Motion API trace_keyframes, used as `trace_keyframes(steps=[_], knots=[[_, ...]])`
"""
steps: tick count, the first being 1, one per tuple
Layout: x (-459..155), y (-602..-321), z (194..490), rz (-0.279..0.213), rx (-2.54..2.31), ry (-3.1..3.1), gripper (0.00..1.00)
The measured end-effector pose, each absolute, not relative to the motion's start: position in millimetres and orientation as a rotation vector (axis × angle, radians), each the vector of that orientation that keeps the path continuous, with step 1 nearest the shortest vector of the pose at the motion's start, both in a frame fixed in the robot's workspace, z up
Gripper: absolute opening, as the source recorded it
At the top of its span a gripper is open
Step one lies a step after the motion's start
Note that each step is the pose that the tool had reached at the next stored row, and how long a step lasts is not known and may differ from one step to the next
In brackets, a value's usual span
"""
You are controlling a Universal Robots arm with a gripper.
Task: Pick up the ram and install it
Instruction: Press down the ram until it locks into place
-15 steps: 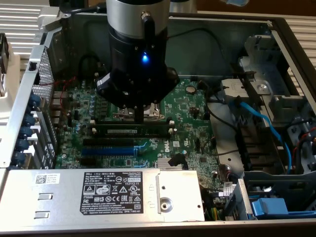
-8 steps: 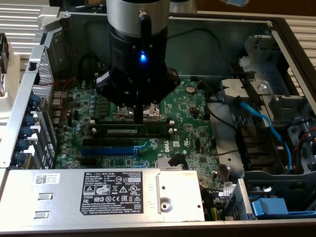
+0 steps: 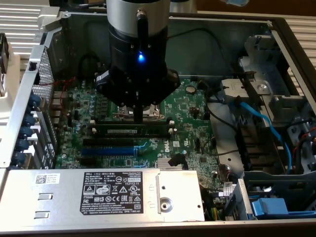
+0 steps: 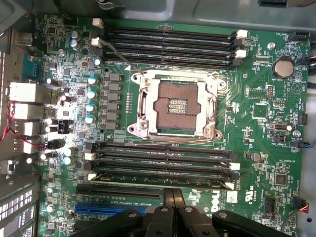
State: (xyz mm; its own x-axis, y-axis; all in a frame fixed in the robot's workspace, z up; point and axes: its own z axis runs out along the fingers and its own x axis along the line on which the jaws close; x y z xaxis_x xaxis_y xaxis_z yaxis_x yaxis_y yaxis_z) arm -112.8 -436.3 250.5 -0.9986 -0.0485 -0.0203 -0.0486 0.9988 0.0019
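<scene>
1. The claw (image 3: 140, 118) is seen at centre frame in the exterior view, its fingers (image 4: 174, 207) pressed together with nothing held between them.
2. Its tip is placed just above the ram (image 3: 131, 131), which is seated flat in a black slot (image 4: 160, 174) just below the claw in that view.
3. The CPU socket (image 4: 174, 106) is found at centre in the wrist picture, with more slots above and below it.
4. A blue slot (image 3: 107, 149) is seen lower left of the ram in the exterior view.
5. All is mounted on a green board (image 3: 190, 116) inside a case (image 3: 217, 44).
6. A labelled power supply (image 3: 101, 193) is spread along the exterior view's lower edge, and a blue cable (image 3: 264, 126) is run at its right.
</scene>
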Motion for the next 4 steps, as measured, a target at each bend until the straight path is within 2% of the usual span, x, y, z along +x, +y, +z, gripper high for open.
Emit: trace_keyframes(steps=[4], knots=[[-112.8, -436.3, 250.5, 0.004, -0.076, 3.12, 0.1]])
